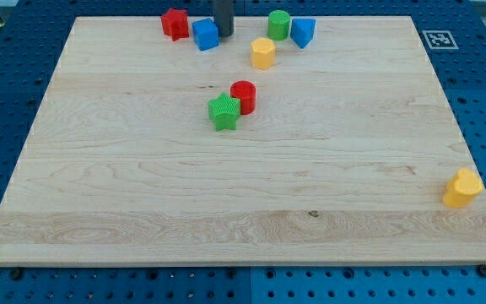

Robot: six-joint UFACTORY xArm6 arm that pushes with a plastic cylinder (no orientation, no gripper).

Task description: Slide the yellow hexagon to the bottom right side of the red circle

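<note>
The yellow hexagon (262,52) lies near the view's top, just right of centre. The red circle (243,97) sits below and slightly left of it, touching a green star (224,112) on its lower left. My tip (224,35) comes down at the view's top edge, just right of a blue cube (205,35) and about a block's width up and left of the yellow hexagon. It touches neither the hexagon nor the red circle.
A red star (175,23) lies left of the blue cube. A green circle (278,24) and a blue triangle (302,32) sit up and right of the hexagon. A second yellow block (462,187) lies at the board's right edge (479,160).
</note>
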